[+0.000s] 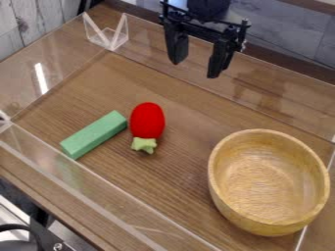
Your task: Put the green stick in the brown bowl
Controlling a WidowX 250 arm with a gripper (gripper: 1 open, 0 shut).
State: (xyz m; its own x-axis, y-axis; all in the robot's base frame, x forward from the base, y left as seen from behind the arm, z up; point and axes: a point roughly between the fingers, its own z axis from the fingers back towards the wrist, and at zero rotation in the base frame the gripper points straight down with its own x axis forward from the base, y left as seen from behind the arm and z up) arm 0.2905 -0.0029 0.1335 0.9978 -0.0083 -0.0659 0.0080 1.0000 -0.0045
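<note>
Camera view showed task not started: green stick lay flat on table, well left of brown bowl, w/ strawberry toy between them, just beside stick. Gripper hung above & behind bowl, jaws wide apart, holding nothing. Stick's long axis ran diagonal, lower-left to upper-right. Pick & drop both left.

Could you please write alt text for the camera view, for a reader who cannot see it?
An open end effector hangs pointing down above a wooden table, holding nothing. A green stick lies at the left beside a red strawberry toy, and an empty brown bowl sits at the right.
</note>
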